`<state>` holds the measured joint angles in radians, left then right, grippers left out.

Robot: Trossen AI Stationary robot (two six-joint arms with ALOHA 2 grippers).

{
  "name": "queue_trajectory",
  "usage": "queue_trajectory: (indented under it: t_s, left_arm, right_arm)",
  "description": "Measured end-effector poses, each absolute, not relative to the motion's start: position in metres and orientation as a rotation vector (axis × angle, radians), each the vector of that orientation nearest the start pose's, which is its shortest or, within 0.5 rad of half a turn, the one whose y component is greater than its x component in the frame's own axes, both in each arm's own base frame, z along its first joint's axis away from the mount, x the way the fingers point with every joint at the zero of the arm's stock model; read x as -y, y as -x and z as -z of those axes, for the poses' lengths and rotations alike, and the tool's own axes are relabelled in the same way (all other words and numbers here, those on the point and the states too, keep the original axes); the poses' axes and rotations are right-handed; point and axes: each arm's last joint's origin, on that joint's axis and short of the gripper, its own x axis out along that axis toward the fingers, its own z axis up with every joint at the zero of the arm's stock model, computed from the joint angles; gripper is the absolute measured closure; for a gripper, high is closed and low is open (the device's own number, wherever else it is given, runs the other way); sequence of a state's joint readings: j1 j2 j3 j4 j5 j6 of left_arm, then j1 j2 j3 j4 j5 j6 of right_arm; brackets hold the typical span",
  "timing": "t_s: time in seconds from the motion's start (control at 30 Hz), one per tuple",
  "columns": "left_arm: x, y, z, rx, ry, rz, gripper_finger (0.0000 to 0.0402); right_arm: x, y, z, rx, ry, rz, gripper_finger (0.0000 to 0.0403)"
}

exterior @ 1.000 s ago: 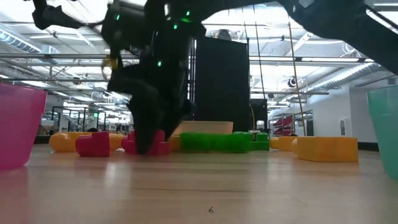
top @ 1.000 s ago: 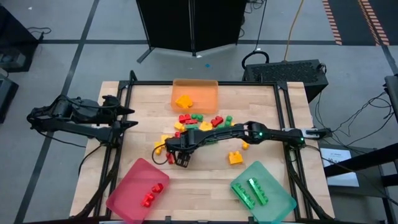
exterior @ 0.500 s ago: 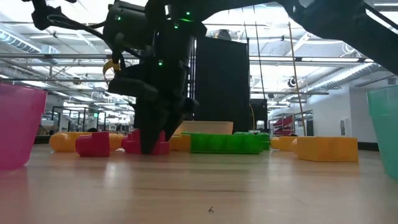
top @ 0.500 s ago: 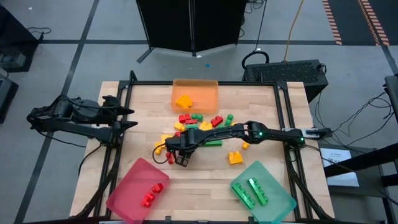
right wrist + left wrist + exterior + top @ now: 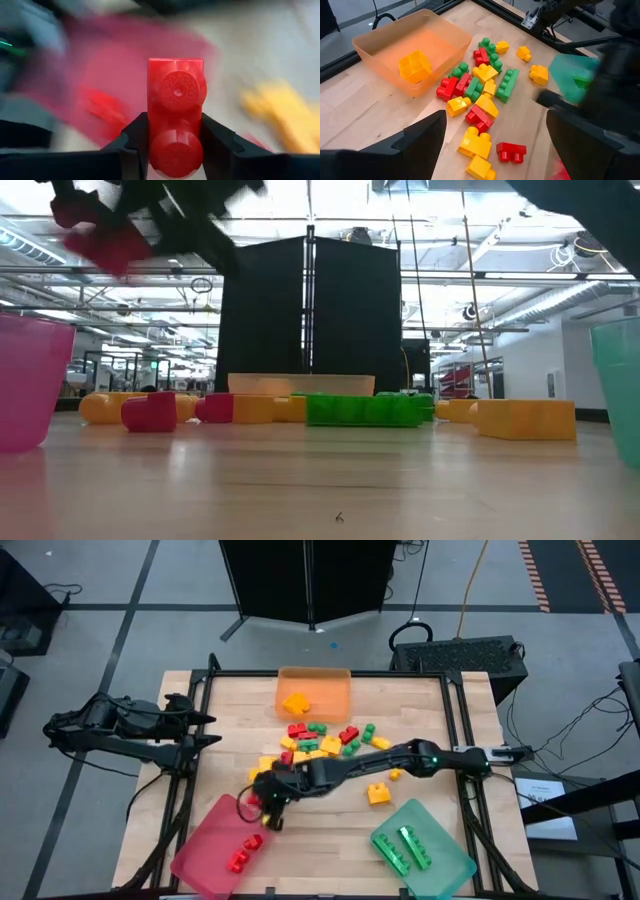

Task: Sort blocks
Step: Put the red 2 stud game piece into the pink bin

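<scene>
My right gripper (image 5: 267, 806) reaches across the table from its right side and hovers by the far corner of the pink-red tray (image 5: 205, 858). It is shut on a red two-stud block (image 5: 175, 117), seen high above the table in the low view (image 5: 105, 242). Two red blocks (image 5: 245, 850) lie in that tray. The mixed pile of red, green, yellow and orange blocks (image 5: 320, 745) rests on the table centre, also seen in the left wrist view (image 5: 480, 95). My left gripper (image 5: 495, 122) waits open over the table's left edge (image 5: 205, 728). My right gripper pinches the red block between its two fingers (image 5: 131, 145), one on each long side (image 5: 152, 125). The fingers lie across the block's short width. Its studs (image 5: 176, 90) face the wrist camera. The block is lifted clear of the table (image 5: 105, 242).
An orange tray (image 5: 335, 698) with an orange block (image 5: 294, 702) stands at the far edge. A teal-green tray (image 5: 445, 860) with green blocks (image 5: 405, 845) sits at the near right. A yellow-orange block (image 5: 378, 794) lies alone on the near side of the arm. Bare wood lies between the near trays.
My right gripper, shut on the red block, has risen from the table beside the pile and moved toward the near-left, up to the pink-red tray. The red block has been lifted clear of the table. The left arm has kept still.
</scene>
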<state>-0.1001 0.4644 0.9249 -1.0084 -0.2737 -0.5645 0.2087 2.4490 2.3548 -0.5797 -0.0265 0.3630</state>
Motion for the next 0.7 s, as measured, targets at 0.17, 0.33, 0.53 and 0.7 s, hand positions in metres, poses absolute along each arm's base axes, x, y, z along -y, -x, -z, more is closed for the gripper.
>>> queue_trajectory:
  t_s: [0.17, 0.33, 0.53, 0.7]
  left_arm:
    - [-0.002, -0.059, -0.335, -0.474, 0.452, -0.317, 0.0056]
    - [-0.002, -0.059, -0.335, -0.471, 0.45, -0.324, 0.0056]
    - [-0.002, -0.059, -0.335, -0.47, 0.451, -0.326, 0.0056]
    - [-0.002, -0.059, -0.335, -0.468, 0.45, -0.331, 0.0056]
  right_arm:
    - [-0.14, -0.544, -0.251, -0.554, -0.269, -0.213, 0.029]
    - [-0.147, -0.551, -0.229, -0.555, -0.253, -0.226, 0.029]
    - [-0.148, -0.555, -0.209, -0.589, -0.263, -0.215, 0.029]
    - [-0.149, -0.558, -0.206, -0.575, -0.26, -0.244, 0.0261]
